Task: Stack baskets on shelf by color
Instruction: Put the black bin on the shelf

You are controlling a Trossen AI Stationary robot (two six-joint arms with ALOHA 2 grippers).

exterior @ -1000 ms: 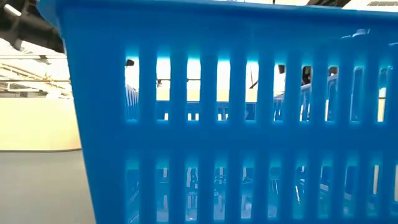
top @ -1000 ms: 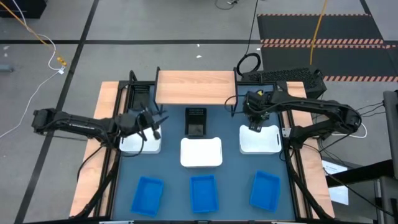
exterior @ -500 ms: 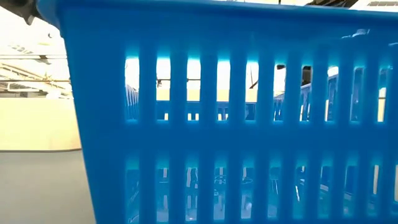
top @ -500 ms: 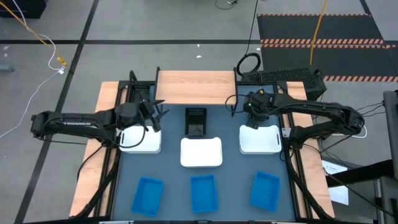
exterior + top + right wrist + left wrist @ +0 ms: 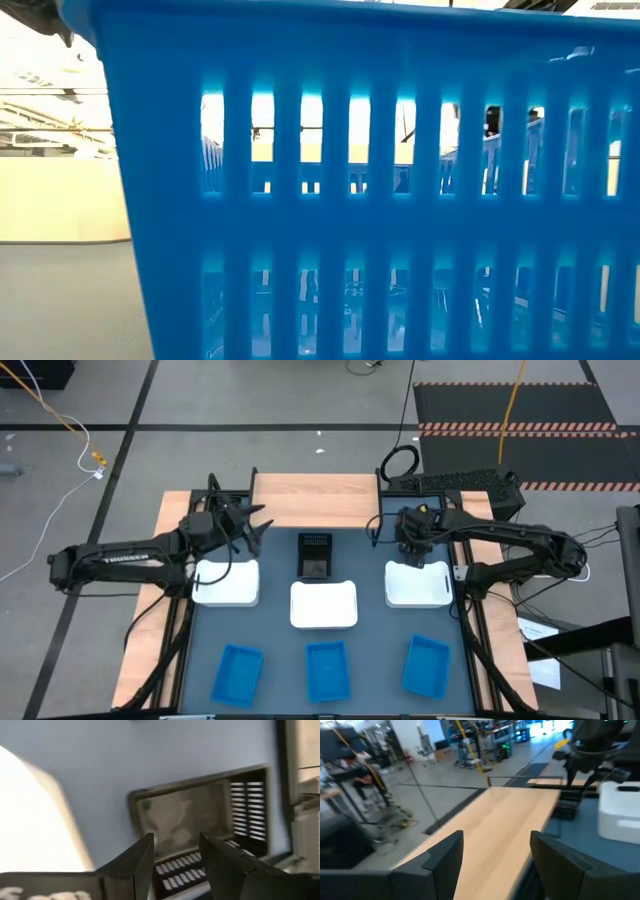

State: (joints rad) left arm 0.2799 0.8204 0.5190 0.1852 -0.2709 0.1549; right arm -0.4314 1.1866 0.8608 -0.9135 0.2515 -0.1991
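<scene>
In the high view my left gripper (image 5: 243,523) hovers open beside the left end of the light-wood shelf (image 5: 315,500), past the far side of the left white basket (image 5: 226,582). Its wrist view looks along the shelf top (image 5: 505,830). My right gripper (image 5: 412,544) is open above the far edge of the right white basket (image 5: 417,584), and its wrist view faces the black basket (image 5: 200,822). That black basket (image 5: 314,555) stands on the table just in front of the shelf. A third white basket (image 5: 323,604) sits in the middle. Three blue baskets (image 5: 327,670) line the near edge.
The shelf top is bare wood. The wall of a blue basket (image 5: 370,190) fills the low view and blocks most of it. Black frame rails (image 5: 190,520) run along both sides of the dark-blue tabletop (image 5: 370,640). A large black box lies beyond the table's far right corner.
My left gripper has risen from over the left white basket and moved toward the far edge, ending beside the shelf's left end and turned toward it. The left white basket stays on the table. My right gripper has shifted slightly toward the far edge.
</scene>
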